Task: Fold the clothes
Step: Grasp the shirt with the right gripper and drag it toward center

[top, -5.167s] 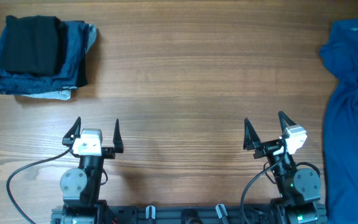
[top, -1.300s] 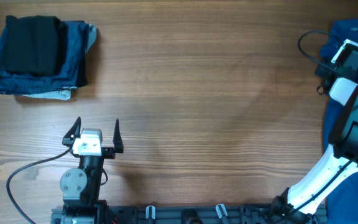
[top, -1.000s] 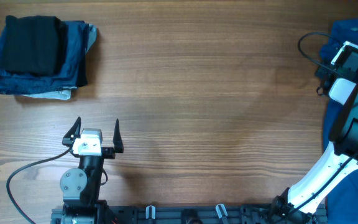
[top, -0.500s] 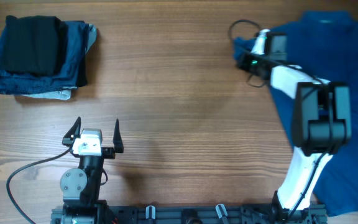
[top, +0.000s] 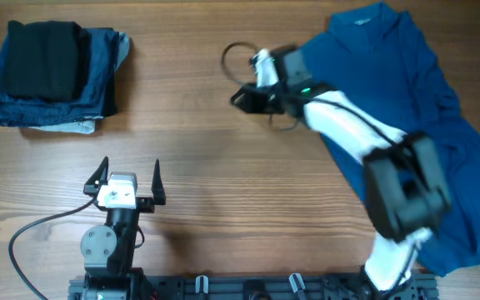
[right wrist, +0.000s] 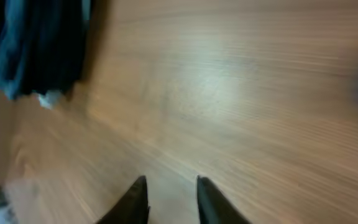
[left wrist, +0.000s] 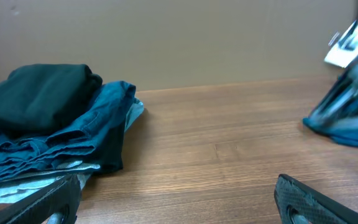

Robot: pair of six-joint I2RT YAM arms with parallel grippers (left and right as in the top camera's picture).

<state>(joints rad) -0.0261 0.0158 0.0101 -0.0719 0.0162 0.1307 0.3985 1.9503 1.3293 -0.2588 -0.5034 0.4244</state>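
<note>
Presumably soft, light and limp, the shirt [top: 427, 92] lies rumpled at the right side of the table [top: 223, 183] and is best pinched at a hem or shoulder edge. Jaws of the left gripper [top: 127, 172] stand wide apart; those of the right gripper [top: 247, 97] hold no cloth.

On the table [top: 223, 167], the polo shirt [top: 440, 125] lies right, the folded pile [top: 52, 75] far left.
</note>
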